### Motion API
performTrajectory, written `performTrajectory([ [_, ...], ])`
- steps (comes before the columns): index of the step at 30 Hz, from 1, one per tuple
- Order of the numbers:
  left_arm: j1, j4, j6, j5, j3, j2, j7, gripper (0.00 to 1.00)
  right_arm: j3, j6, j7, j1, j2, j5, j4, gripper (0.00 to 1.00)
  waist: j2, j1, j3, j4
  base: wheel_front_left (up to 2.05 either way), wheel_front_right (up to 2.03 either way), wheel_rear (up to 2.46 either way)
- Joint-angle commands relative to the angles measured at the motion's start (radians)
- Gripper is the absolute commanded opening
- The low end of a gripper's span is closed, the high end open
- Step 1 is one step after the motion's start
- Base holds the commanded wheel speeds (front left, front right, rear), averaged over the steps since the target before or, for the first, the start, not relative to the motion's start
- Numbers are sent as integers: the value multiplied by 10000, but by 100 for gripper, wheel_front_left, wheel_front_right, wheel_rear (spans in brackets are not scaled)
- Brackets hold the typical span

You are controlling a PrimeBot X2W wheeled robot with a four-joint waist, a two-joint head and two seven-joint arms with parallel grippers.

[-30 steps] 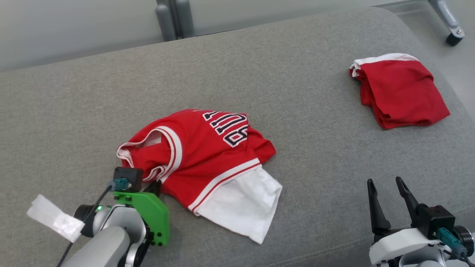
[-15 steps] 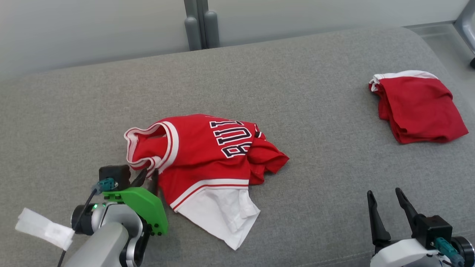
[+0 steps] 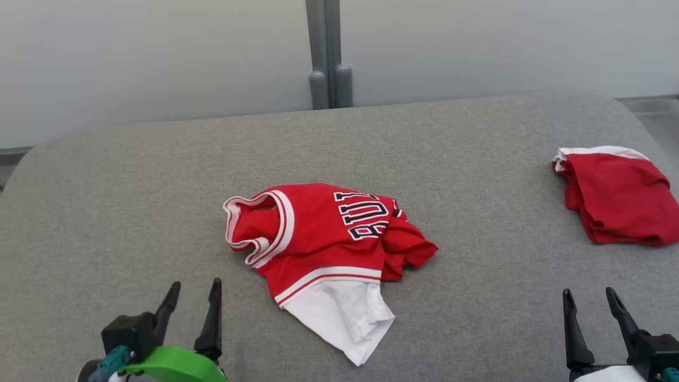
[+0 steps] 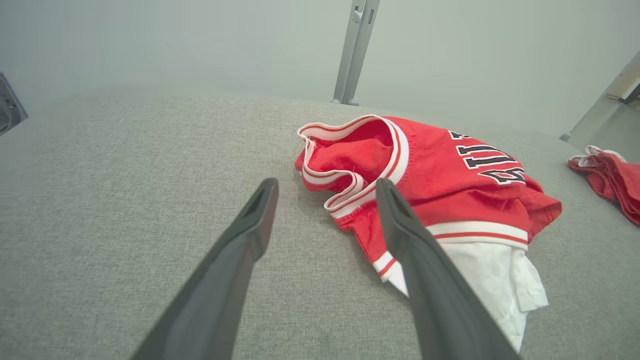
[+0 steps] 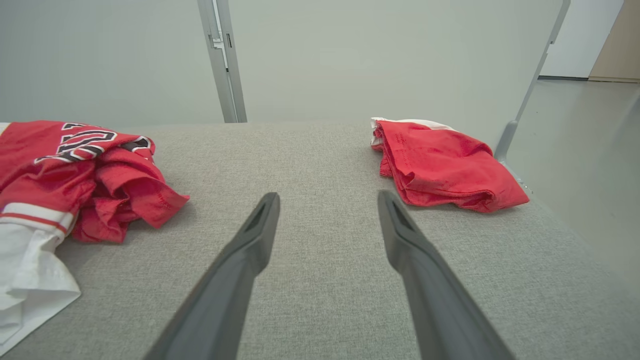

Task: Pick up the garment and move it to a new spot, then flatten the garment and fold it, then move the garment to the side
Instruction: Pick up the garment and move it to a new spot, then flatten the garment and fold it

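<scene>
The garment [image 3: 323, 249] is a red jersey with white trim, dark lettering and a white lower panel, lying crumpled in the middle of the grey cushion; it also shows in the left wrist view [image 4: 440, 180] and the right wrist view [image 5: 75, 170]. My left gripper [image 3: 193, 291] stands open at the lower left, short of the jersey's armhole, with nothing between its fingers [image 4: 240, 240]. My right gripper [image 3: 589, 297] is open at the lower right, well away from the jersey, and holds nothing.
A folded red cloth [image 3: 618, 199] with a white edge lies at the cushion's right end, also in the right wrist view [image 5: 445, 167]. The grey cushion [image 3: 132, 201] ends at a pale wall with a grey post [image 3: 329, 58] behind.
My left gripper has let go of the jersey's armhole edge, opened, and drawn back toward me. The head camera has turned, shifting the whole picture. The right gripper stays open.
</scene>
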Motion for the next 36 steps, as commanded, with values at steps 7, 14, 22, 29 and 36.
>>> performTrajectory([
  [7,1146,-518,-273,866,958,577,-219,100,-152,-15,2,292,-15,-38,-183,100,-1,0,-626,993,0,0,0],
  [14,2349,-320,-1222,2085,2698,52,-221,100,-139,-15,2,239,-18,-152,-180,100,-1,0,-729,1110,0,0,0],
  [22,3147,153,-2779,3070,4290,-984,-222,100,-95,-15,2,299,-19,-486,-44,100,-1,0,-695,1005,0,0,0],
  [29,3179,660,-4238,3734,5158,-1937,-223,100,-224,-15,2,154,-18,-583,29,100,-1,0,-721,882,0,0,0],
  [36,3084,992,-4601,4128,5522,-2318,-223,100,-195,-15,2,44,-16,-509,112,100,-1,0,-761,817,0,0,0],
])
